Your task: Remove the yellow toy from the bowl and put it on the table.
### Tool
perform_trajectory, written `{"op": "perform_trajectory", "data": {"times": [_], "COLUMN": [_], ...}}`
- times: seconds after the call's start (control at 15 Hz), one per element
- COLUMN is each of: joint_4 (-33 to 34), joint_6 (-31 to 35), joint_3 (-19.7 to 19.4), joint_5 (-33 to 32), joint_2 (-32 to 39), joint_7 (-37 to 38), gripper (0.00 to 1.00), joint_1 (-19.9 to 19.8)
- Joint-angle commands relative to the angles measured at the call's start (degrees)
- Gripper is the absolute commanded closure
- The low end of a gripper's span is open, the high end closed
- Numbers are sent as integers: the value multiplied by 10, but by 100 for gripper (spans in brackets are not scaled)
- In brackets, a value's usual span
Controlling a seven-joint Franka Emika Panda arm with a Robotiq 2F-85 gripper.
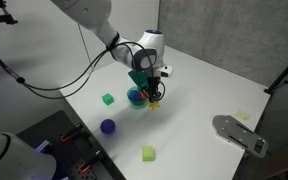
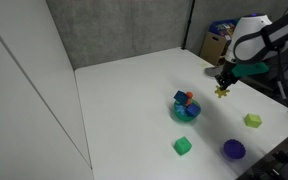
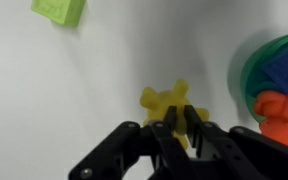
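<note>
White counter [image 1: 204,90] under everything. Arm [image 1: 94,20] stretched over it, elbow high, wrist bent steeply down. Fingers [image 3: 197,125] pointing down, pinched shut on yellow toy [image 3: 162,100], clear in wrist view. Teal bowl [image 1: 136,97] just beside fingers, w/ blue & red pieces [image 2: 183,99] inside. Farther off on counter: purple ball [image 2: 233,149], green cube [image 2: 183,146], yellow-green cube [image 2: 252,120], all well apart. Yellow toy out of bowl, just past its rim, held well above counter, not touching surface.
</note>
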Motion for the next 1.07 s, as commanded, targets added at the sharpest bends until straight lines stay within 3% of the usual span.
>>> {"op": "perform_trajectory", "data": {"times": [0.0,0.07,0.13,0.6,0.73,1.0], "joint_4": [-18,-20,-22,-23,-21,-17], "joint_6": [34,35,37,13,0,-30], "joint_3": [2,4,4,27,42,69], "joint_5": [18,22,23,46,55,72], "joint_2": [8,8,8,-25,-40,-75], "joint_7": [-32,-38,-41,-71,-81,-98], "gripper": [94,61,60,6,0,0], "joint_1": [-15,-18,-19,-11,-7,6]}}
